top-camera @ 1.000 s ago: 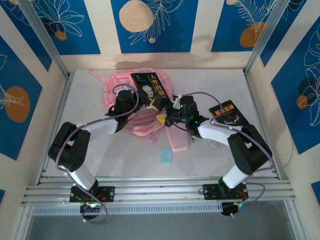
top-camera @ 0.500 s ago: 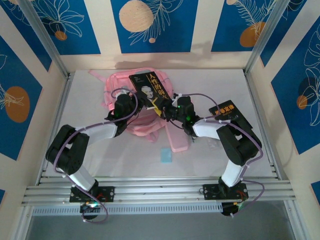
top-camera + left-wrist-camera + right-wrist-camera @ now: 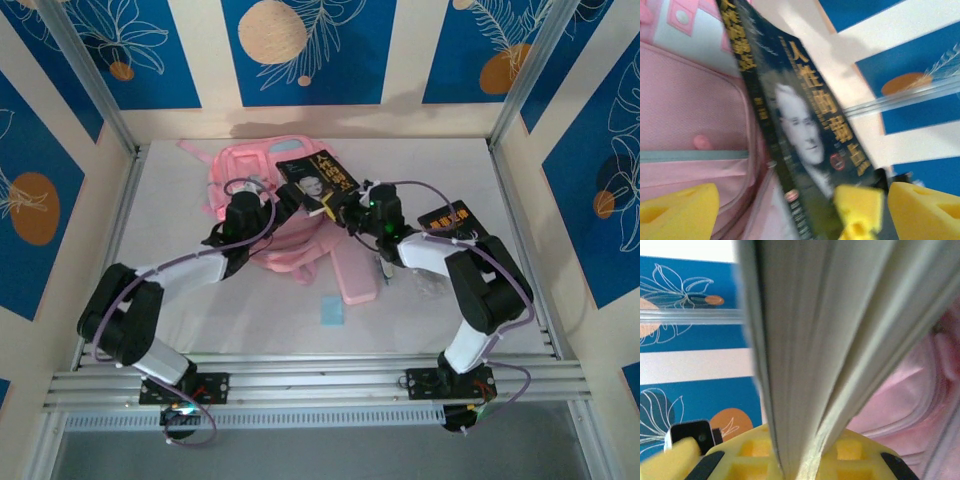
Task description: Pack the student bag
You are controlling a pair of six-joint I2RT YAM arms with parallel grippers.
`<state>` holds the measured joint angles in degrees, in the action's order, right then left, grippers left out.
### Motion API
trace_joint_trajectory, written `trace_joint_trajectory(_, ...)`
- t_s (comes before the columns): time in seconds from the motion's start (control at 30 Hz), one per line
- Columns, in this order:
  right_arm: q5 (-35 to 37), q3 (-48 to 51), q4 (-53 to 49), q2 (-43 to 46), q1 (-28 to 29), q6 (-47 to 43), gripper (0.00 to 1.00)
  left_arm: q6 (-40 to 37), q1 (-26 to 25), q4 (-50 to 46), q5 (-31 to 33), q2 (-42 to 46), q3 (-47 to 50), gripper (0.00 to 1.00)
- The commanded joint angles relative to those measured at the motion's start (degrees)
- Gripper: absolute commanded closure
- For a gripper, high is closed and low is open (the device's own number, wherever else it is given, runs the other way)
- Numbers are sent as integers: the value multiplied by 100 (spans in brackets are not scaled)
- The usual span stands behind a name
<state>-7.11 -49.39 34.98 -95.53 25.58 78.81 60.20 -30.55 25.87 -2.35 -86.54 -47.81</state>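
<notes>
The student bag point(image 3: 240, 165), large and pink, lies at the back of the table, and its pink fabric and zipper point(image 3: 690, 110) are near my left wrist. A black book with a man's face point(image 3: 322, 178) hangs tilted over the bag's right side. My right gripper point(image 3: 344, 206) is shut on the book's lower corner; its page edges point(image 3: 805, 340) are clamped between the yellow pads point(image 3: 755, 455). My left gripper point(image 3: 283, 200) stands open beside the book point(image 3: 805, 135), its yellow fingers point(image 3: 680, 210) spread wide and off it. The right gripper's yellow finger point(image 3: 857, 207) rests on the cover.
A second black book point(image 3: 452, 220) lies at the right beside the right arm. A flat pink pencil case point(image 3: 355, 275) sits in front of the bag, with a small blue item point(image 3: 331, 310) nearer the front. Small clear things point(image 3: 425, 285) lie by the right forearm.
My left gripper has let go of the book and opened. My right gripper has closed on the book's corner, and the book has swung to the right.
</notes>
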Motion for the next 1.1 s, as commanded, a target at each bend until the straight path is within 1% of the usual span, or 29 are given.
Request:
trace_joint_trajectory(0.0, -457, -221, -290, 764, -412, -943, 93, -1642, 37, -1542, -191, 188, -475, 12)
trace_joint_trajectory(0.1, -842, -456, -1275, 1139, -760, -1783, 93, -2760, 73, -2691, -204, -12, -1048, 11)
trace_joint_trajectory(0.2, -989, -585, -2218, 1510, -1061, -2455, 93, -3633, 86, -3584, -224, -371, -1635, 11)
trace_joint_trajectory(0.3, -1164, -569, -2830, 1814, -1371, -2839, 93, -4345, 84, -4329, -170, -817, -2199, 11)
trace_joint_trajectory(0.4, -1306, -449, -3215, 2050, -1652, -3041, 93, -4807, 53, -4789, -125, -1273, -2696, 12)
trace_joint_trajectory(0.53, -1428, -162, -3416, 2327, -1995, -3055, 94, -5276, -58, -5033, 17, -1756, -3214, 13)
trace_joint_trajectory(0.67, -1434, 130, -3402, 2583, -2214, -3029, 94, -5177, -141, -5184, 0, -2317, -3924, 14)
trace_joint_trajectory(0.77, -1430, 218, -3425, 2684, -2275, -3050, 95, -4912, -282, -5384, 195, -2736, -4508, 16)
trace_joint_trajectory(0.9, -1407, 279, -3433, 2697, -2303, -3033, 95, -4678, -485, -5682, 498, -3249, -5080, 17)
trace_joint_trajectory(1.0, -1441, 315, -3410, 2688, -2335, -3028, 95, -4659, -578, -6032, 920, -3471, -5301, 17)
trace_joint_trajectory(1.07, -1451, 324, -3417, 2683, -2350, -3053, 95, -4741, -584, -6125, 1060, -3424, -5224, 17)
